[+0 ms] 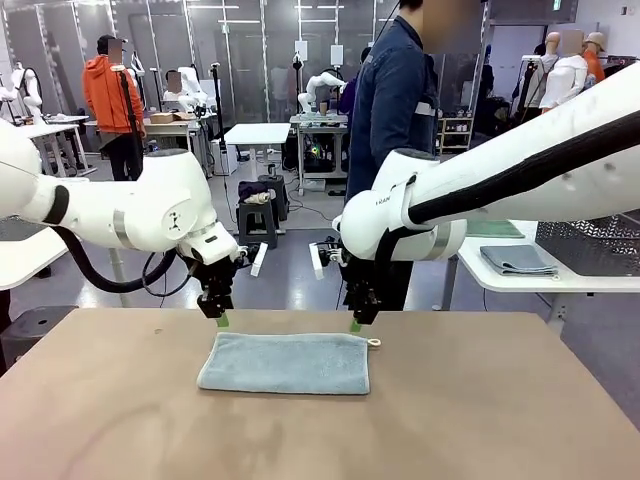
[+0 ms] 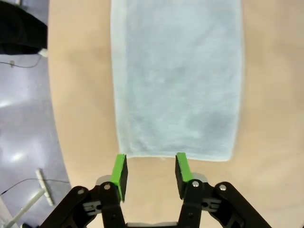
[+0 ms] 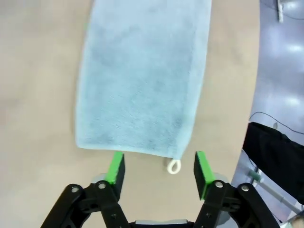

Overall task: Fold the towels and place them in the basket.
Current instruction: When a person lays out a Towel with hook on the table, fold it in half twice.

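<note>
Fingers (image 2: 119, 173) apart — folded towel (image 1: 285, 362) on table (image 1: 480, 420)

Pale blue-grey towel (image 1: 285, 362) with white loop (image 3: 174, 166), tan table (image 1: 480, 420), green pads (image 2: 118, 168) on black left gripper (image 2: 149, 168) and right gripper (image 3: 159, 168)

Table (image 1: 480, 420): tan wooden top. A person in a dark blue jacket (image 1: 392, 100) stands beyond its far edge, right of centre. A white side table (image 1: 470, 262) stands off the far right corner. Background: person in orange hoodie (image 1: 105, 95), black stool (image 1: 250, 222).
</note>
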Available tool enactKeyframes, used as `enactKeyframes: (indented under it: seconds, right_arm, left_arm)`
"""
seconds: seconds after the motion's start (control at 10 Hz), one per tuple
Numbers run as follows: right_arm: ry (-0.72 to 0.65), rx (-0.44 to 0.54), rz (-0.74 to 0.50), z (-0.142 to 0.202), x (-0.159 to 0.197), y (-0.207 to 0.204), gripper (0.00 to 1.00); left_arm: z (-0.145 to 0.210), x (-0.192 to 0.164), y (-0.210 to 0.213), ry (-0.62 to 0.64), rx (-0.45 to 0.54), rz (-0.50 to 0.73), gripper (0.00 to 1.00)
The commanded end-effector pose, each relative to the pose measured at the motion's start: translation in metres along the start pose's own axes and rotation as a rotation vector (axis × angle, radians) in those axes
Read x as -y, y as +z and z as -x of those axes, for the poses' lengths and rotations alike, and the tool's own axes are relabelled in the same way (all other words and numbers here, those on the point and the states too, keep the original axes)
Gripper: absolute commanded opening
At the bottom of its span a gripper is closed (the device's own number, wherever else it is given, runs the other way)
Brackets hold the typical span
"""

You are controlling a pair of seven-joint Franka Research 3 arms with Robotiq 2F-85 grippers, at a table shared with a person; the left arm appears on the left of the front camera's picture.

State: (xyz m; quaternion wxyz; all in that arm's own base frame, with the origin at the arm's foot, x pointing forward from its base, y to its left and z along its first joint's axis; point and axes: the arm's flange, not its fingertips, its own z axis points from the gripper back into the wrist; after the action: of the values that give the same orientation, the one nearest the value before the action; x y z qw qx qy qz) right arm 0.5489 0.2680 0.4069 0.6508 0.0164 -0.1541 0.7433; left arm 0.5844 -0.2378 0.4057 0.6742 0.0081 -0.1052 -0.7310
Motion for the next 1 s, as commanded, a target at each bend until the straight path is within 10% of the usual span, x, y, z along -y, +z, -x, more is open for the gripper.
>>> enactKeyframes:
  seconds: [0.0,0.1,0.4,0.9]
  right_arm:
    - [-0.118,0.006,0.015,-0.022,-0.046,0.028,0.97]
    - [-0.176,0.015,0.033,-0.029,-0.054,0.033,0.97]
    - [-0.54,0.209,0.056,-0.045,-0.064,0.061,0.97]
    - [-1.191,0.224,0.166,-0.053,-0.071,0.076,0.97]
  left_arm:
    - [0.012,0.036,0.042,0.025,0.029,-0.004,0.73]
    - [0.022,0.038,0.053,0.024,0.063,-0.028,1.0]
    - [0.05,0.05,0.07,0.016,0.164,-0.053,1.0]
    - [0.073,0.048,0.075,-0.063,0.247,-0.078,1.0]
